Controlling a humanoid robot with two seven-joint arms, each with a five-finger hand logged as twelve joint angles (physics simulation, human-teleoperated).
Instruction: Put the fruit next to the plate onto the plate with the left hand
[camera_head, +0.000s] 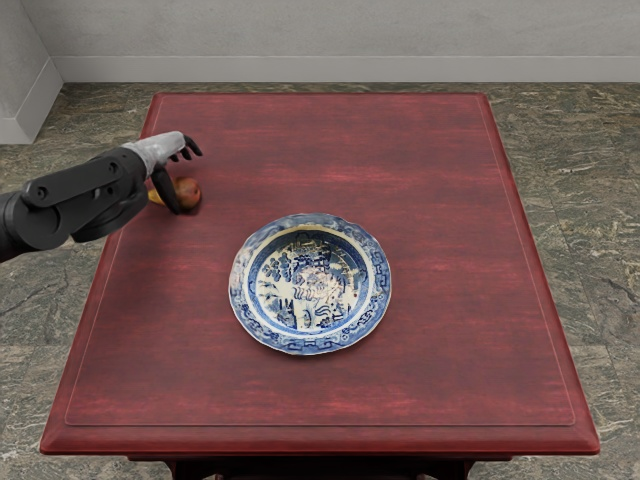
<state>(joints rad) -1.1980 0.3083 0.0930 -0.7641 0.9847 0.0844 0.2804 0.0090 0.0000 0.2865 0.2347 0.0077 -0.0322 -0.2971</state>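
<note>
A small reddish-brown fruit (188, 192) lies on the red table, up and left of the blue-and-white patterned plate (310, 283) and apart from it. My left hand (176, 173) comes in from the left edge and hovers right over the fruit, thumb reaching down its left side and the other fingers spread above it. The fingers are not closed around the fruit, whose left part is hidden by the hand. The plate holds nothing.
The dark red wooden table (450, 200) has a raised rim and stands on a marbled stone floor. A grey wall runs along the far side. The fruit lies close to the table's left edge.
</note>
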